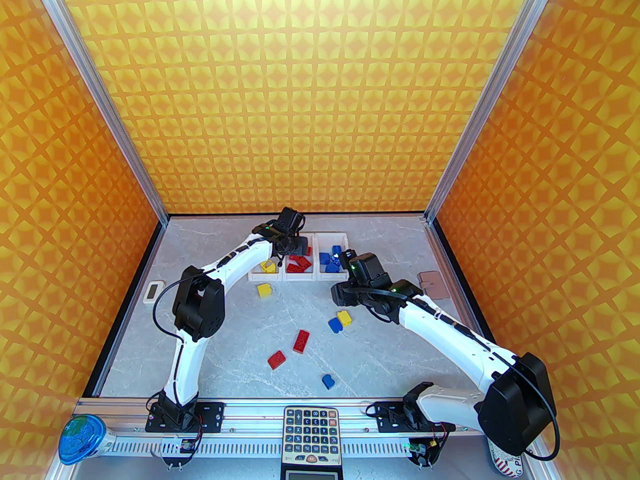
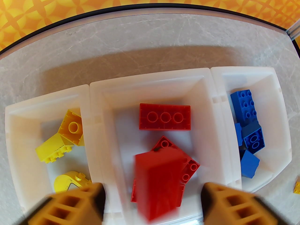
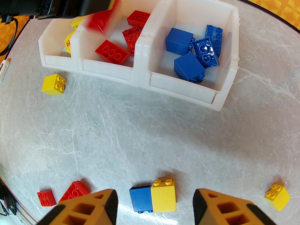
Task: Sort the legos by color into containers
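Note:
Three joined white bins (image 1: pixel 300 277) stand at the back middle of the table, holding yellow, red and blue legos from left to right. My left gripper (image 2: pixel 153 203) hangs open over the middle bin (image 2: pixel 150 78). A blurred red lego (image 2: pixel 159 184) is in the air between its spread fingers, touching neither, above the red bricks (image 2: pixel 164 117) lying there. My right gripper (image 3: pixel 154 203) is open high over a blue lego (image 3: pixel 140 199) and a yellow lego (image 3: pixel 163 196) that stand side by side. The right bin (image 3: pixel 187 88) holds several blue bricks.
Loose on the table are yellow bricks (image 1: pixel 264 290) (image 3: pixel 277 197), two red bricks (image 1: pixel 301 341) (image 1: pixel 276 359) and two blue bricks (image 1: pixel 328 381). A white screen device (image 1: pixel 153 291) lies at the left, a pinkish pad (image 1: pixel 432 284) at the right, a calculator (image 1: pixel 310 435) at the near edge.

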Available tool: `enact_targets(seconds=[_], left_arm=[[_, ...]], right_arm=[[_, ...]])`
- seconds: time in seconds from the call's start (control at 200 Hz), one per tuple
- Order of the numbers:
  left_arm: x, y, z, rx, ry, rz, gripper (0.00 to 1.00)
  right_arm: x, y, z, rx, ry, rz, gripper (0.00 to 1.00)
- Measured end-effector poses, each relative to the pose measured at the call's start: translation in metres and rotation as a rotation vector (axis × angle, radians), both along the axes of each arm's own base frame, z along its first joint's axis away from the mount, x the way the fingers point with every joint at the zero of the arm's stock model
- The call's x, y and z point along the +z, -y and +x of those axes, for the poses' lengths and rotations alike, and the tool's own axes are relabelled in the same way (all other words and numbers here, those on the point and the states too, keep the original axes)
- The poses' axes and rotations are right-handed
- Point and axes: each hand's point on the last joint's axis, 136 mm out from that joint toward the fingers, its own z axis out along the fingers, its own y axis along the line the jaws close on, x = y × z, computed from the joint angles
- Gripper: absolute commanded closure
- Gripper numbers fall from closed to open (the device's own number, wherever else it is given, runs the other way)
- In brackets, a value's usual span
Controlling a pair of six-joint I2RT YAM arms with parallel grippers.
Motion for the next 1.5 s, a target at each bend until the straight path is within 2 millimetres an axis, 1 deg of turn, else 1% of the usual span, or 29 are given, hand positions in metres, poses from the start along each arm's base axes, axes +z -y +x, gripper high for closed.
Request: enact_targets(seconds=[0.155, 0.22, 0.33, 0.445, 0.52, 0.62, 0.705, 0.775, 0.9, 1.015, 1.125, 1.27, 1.5], left_arm=[[0.003, -0.001, -0.002, -0.008, 0.005, 0.004, 0.22], [0.007, -0.006, -0.01, -0.008, 0.002, 0.006, 0.23], [0.021, -0.023, -0.037, -0.005, -0.004, 0.006, 0.23], [0.045, -0.043, -0.069, 0.006, 0.022, -0.025, 0.22], [0.054, -0.054, -0.089, 0.017, 0.035, -0.047, 0.22], [0.054, -0.066, -0.112, 0.03, 0.034, -0.065, 0.22], [0.045, -0.074, -0.128, 0.038, 0.013, -0.064, 0.22], [0.038, -0.077, -0.136, 0.043, -0.003, -0.061, 0.21], [0.028, -0.079, -0.145, 0.045, -0.026, -0.054, 0.21], [0.025, -0.08, -0.147, 0.048, -0.034, -0.052, 0.22], [0.025, -0.079, -0.147, 0.046, -0.034, -0.053, 0.22], [0.027, -0.077, -0.149, 0.043, -0.032, -0.057, 0.22], [0.035, -0.078, -0.152, 0.043, -0.015, -0.072, 0.22]], right_arm=[[-0.005, -0.001, -0.003, -0.006, -0.016, 0.015, 0.41], [-0.013, -0.003, -0.007, -0.009, -0.037, 0.028, 0.41], [-0.03, -0.011, -0.021, -0.001, -0.08, 0.038, 0.41], [-0.046, -0.031, -0.044, 0.031, -0.123, 0.054, 0.4], [-0.054, -0.044, -0.057, 0.044, -0.142, 0.071, 0.4], [-0.065, -0.061, -0.073, 0.055, -0.166, 0.093, 0.4], [-0.073, -0.073, -0.084, 0.063, -0.183, 0.104, 0.38], [-0.078, -0.085, -0.093, 0.072, -0.195, 0.118, 0.37], [-0.085, -0.104, -0.102, 0.086, -0.209, 0.153, 0.35], [-0.094, -0.117, -0.109, 0.086, -0.231, 0.167, 0.34], [-0.107, -0.124, -0.115, 0.086, -0.256, 0.157, 0.33], [-0.124, -0.128, -0.121, 0.081, -0.287, 0.128, 0.34], [-0.121, -0.15, -0.116, 0.109, -0.273, 0.134, 0.34]])
